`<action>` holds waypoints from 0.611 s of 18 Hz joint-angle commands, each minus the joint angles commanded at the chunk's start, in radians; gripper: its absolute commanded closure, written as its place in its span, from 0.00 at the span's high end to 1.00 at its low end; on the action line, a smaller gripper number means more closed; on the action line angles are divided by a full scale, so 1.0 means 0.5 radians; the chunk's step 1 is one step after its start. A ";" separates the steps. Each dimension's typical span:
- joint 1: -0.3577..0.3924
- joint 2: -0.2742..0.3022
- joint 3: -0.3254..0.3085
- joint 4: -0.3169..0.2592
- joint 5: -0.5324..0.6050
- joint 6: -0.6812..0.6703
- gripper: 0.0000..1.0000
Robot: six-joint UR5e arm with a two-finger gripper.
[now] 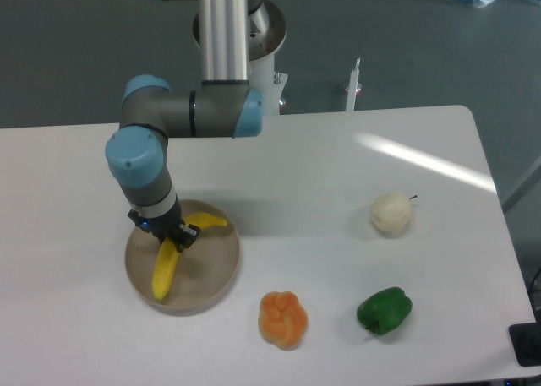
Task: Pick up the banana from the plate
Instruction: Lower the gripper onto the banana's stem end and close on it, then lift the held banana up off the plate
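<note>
Nearest the camera sit an orange-brown bread roll and a green pepper (384,311) on the table (338,166). Farther left, the gripper (175,238) pinches the banana (169,263), which lies across the plate (215,272).

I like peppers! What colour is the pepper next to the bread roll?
Green. The pepper sits right of the bread roll, clear in the fixed camera view.
</note>
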 joint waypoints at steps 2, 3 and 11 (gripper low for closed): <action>0.080 0.021 0.025 -0.021 0.006 0.104 0.31; 0.141 0.058 0.028 -0.022 0.006 0.156 0.31; 0.527 0.166 0.022 -0.089 0.003 0.613 0.31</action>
